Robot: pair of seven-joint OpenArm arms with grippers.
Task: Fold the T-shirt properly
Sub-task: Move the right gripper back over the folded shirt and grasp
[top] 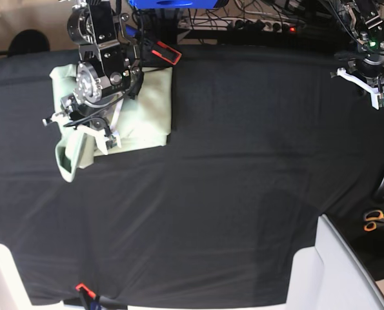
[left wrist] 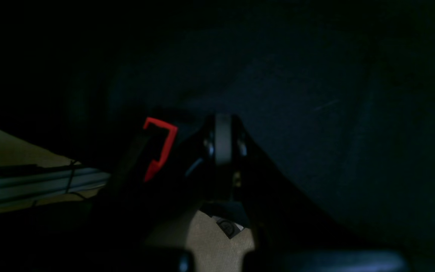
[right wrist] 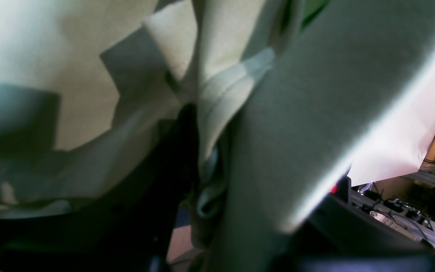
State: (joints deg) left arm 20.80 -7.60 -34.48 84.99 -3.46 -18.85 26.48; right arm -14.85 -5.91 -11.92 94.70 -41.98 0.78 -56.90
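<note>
On my right gripper [right wrist: 202, 158] the fingers are clamped on a bunched fold of the T-shirt [top: 150, 110]; in the right wrist view the pale green cloth is pinched between them and hangs in layers on both sides, filling nearly the whole view; from the base view I see this arm standing over the shirt at the far left corner of the worktop [top: 243, 194], and the shirt lies there as a partly folded pile on the black cloth [top: 211, 245], with one loose flap [top: 68, 161] sticking out toward the near side; my left gripper [left wrist: 223, 132] has its fingers pressed together with nothing between them; its wrist view is very dark and shows mostly the black cloth below; in the base view this arm is at the far right corner, well apart from the shirt; a pair of scissors with orange handles [top: 374, 219] lies near the right edge.
</note>
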